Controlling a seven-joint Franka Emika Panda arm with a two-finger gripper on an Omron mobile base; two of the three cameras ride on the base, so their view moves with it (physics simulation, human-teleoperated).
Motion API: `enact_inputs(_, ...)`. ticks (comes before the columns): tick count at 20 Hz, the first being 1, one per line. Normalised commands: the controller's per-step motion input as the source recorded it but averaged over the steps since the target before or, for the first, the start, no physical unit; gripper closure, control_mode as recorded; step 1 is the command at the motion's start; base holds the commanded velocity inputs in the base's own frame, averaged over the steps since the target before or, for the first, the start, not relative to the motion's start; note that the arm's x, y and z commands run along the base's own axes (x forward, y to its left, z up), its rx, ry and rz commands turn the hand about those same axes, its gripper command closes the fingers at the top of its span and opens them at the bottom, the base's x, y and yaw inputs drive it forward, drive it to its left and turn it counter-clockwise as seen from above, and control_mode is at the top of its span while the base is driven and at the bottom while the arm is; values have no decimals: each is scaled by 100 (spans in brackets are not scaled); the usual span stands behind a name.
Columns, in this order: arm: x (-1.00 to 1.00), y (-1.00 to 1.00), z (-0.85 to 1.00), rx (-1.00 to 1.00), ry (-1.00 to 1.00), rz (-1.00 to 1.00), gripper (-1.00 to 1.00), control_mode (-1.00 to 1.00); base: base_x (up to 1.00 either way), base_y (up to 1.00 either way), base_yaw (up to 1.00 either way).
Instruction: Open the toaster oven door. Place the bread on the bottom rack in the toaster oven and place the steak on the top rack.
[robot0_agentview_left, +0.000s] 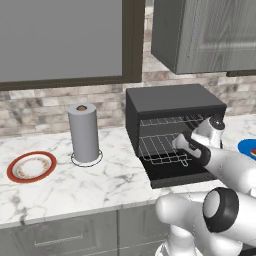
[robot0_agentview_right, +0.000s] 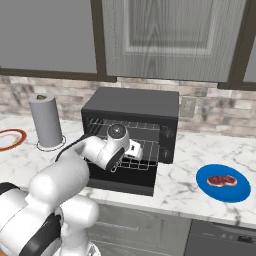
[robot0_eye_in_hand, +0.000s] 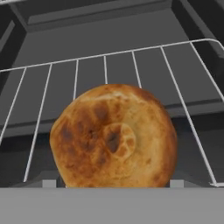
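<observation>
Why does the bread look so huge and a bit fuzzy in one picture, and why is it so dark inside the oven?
Hand view: the bread is right up against the camera, so it looks giant and its crust soft and blurry. Left base view: the toaster oven is black inside, so only the silver wires stand out. Right base view: even light, no glare, and the steak looks crisp on its blue plate.

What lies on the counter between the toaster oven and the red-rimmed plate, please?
The paper-towel roll stands upright on the counter between the toaster oven and the red-rimmed plate, as the left base view shows.
</observation>
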Motion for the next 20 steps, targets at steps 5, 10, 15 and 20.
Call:
enact_inputs(5, 26, 1, -13, 0, 0, 0, 100, -100, 0, 0, 0)
enact_inputs(10, 29, 0, -10, 0, 0, 0, 100, -100, 0, 0, 0)
enact_inputs(15, 27, 0, -15, 0, 0, 0, 100, -100, 0, 0, 0)
enact_inputs(20, 23, 0, -17, 0, 0, 0, 100, -100, 0, 0, 0)
